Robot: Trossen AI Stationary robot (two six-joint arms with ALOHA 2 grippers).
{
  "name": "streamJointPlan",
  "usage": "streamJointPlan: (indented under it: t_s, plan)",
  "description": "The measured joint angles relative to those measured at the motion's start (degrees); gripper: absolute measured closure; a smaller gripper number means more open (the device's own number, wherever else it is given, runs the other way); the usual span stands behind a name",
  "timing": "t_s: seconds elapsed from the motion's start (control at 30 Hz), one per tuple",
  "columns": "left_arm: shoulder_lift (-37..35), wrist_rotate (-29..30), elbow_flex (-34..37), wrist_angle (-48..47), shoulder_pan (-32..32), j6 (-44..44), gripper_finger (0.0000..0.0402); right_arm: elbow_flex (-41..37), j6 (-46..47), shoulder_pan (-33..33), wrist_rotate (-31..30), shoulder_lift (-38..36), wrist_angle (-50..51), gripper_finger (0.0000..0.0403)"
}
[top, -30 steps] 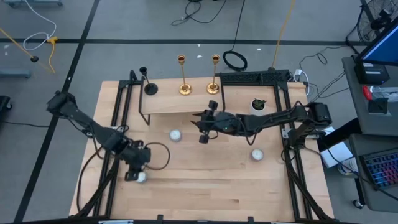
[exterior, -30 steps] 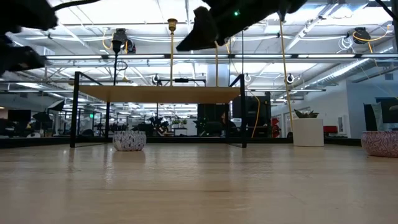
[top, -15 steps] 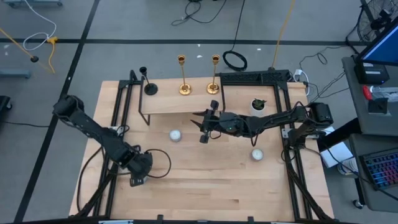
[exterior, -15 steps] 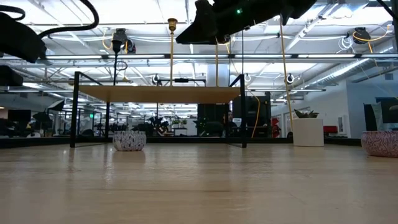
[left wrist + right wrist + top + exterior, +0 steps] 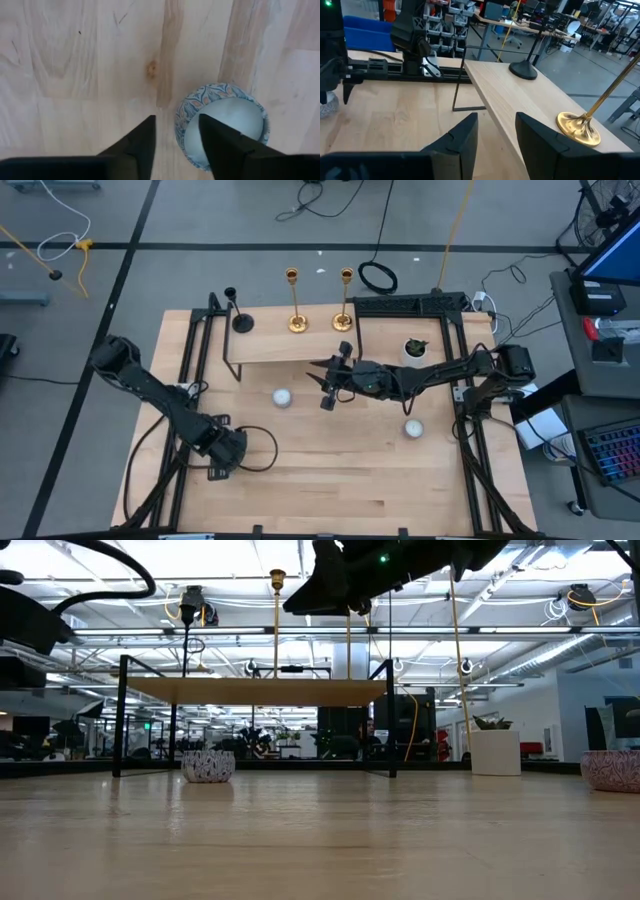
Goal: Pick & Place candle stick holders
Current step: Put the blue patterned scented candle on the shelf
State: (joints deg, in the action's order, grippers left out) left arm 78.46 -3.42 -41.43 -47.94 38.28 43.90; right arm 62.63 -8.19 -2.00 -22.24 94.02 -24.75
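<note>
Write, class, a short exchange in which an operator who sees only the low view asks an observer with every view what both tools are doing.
Operator: Where is the left tool?
Observer: The left tool is open, pointing down at the table, straddling the rim of a small patterned bowl.
Operator: And the right one?
Observer: The right tool is open and empty, in front of the raised shelf, where a gold candle holder and a black candle holder stand.
</note>
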Motion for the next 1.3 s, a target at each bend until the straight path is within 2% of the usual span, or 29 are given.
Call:
streamJointPlan:
  t_s: [0.27, 0.5, 0.7, 1.1, 1.3]
  plan:
    - [0.00, 0.07, 0.04, 0.53, 0.00, -0.67, 0.0390, 0.00, -0.04, 0.00, 0.00, 0.00, -0.22, 0.0275]
    - [-0.01, 1.42, -1.43, 4.33, -0.73, -3.13, 0.0394, 0.00, -0.02, 0.00, 0.02, 0.00, -0.27, 0.0275]
    - [-1.11, 6.08, -8.03, 3.54, -3.64, -7.88, 0.0393, 0.00, -0.02, 0.00, 0.04, 0.00, -0.28, 0.0275]
    - [-1.33, 17.50, -27.73, -22.21, -14.91, -30.21, 0.0396, 0.04, 0.00, 0.00, 0.04, 0.00, -0.26, 0.0275]
    - [-1.33, 25.27, -32.71, -27.74, -24.28, -42.13, 0.0394, 0.04, 0.00, 0.00, 0.07, 0.02, -0.24, 0.0275]
